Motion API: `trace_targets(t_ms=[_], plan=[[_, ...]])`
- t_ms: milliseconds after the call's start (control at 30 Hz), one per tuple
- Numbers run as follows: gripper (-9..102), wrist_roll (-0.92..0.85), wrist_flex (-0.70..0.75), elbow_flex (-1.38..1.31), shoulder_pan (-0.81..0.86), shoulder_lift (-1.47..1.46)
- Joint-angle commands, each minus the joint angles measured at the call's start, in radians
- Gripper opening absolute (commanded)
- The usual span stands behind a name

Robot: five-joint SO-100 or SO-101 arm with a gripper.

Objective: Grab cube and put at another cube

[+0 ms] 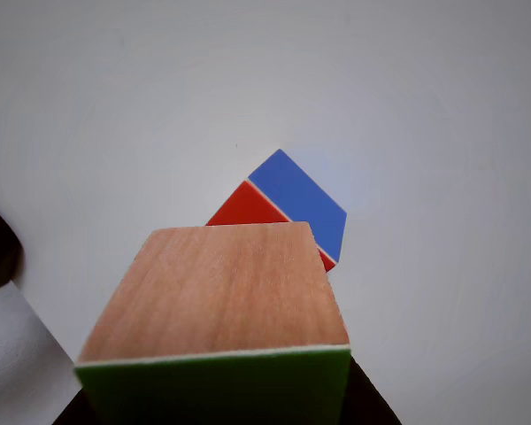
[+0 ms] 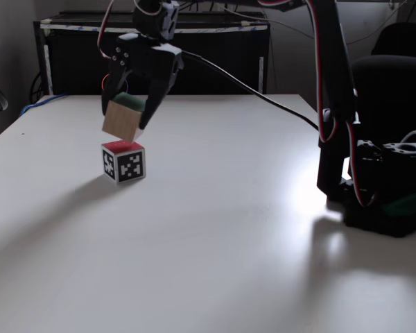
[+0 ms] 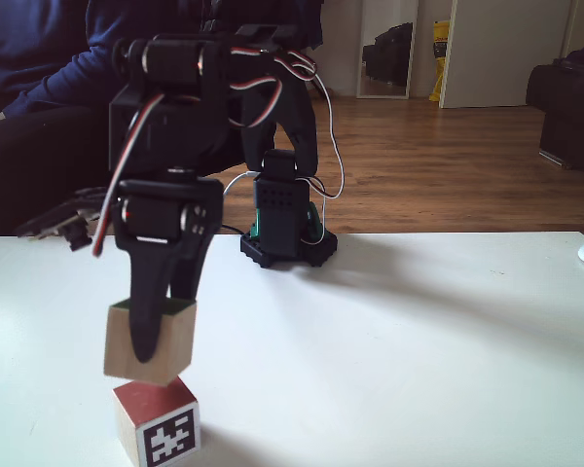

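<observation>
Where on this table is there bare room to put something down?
Bare white table stretches between the marker-faced red-topped cube and the black arm base. It is crowded at that cube, where the gripper holds the wooden cube just above.

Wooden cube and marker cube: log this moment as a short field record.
held item: wooden cube, green face, tilted
holder: gripper, jaws shut on it
contact: lifted off the table
target: marker cube, red top, pixel-pattern sides
relation: wooden cube just above the marker cube; touching or not, cannot tell
background: person seated behind the arm's base
</observation>
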Motion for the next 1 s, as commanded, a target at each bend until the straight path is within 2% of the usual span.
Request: trace_targets(t_ms=[0,233,533,767,867,967], plan=[[14,0.008,-0.012,-0.063,-0.012,0.002],[16,0.005,-0.008,-0.092,-0.012,-0.037],[34,-0.009,-0.002,-0.094,-0.012,-0.063],[37,0.009,0.025,-0.094,-0.018,-0.026],[39,0.034,0.078,-0.043,-0.044,0.080],[40,0.044,0.032,0.268,-0.123,0.419]])
